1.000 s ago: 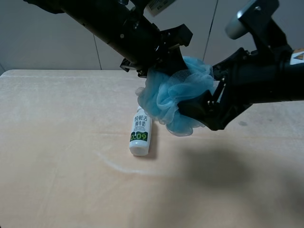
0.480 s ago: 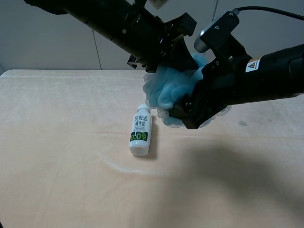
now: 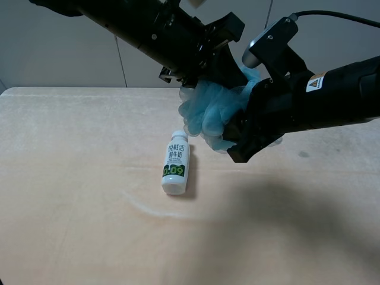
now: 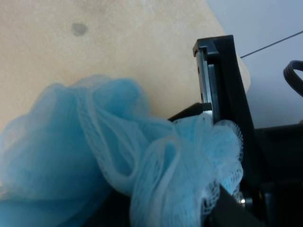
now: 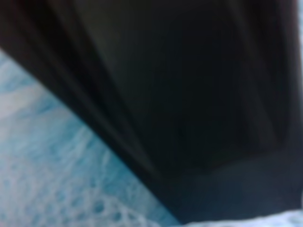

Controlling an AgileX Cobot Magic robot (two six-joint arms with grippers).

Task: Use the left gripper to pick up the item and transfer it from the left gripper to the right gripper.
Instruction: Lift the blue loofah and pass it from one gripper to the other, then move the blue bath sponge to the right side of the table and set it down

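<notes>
The item, a fluffy light-blue mesh puff, hangs in the air above the table, held between both arms. The left gripper, all black, comes in from the upper left and is shut on the puff's top. In the left wrist view the puff fills the lower left of the frame beside one black finger. The right gripper, with the yellow-triangle sticker, is pressed into the puff's right side. Its jaws are buried in the mesh. The right wrist view shows only blurred blue mesh and a dark shape.
A white bottle with a green label lies on the beige table, just below and left of the puff. A grey wall stands behind the table.
The right gripper has moved left from an open stance into the puff. The puff now looks more squeezed on its right side. The left arm has barely moved.
</notes>
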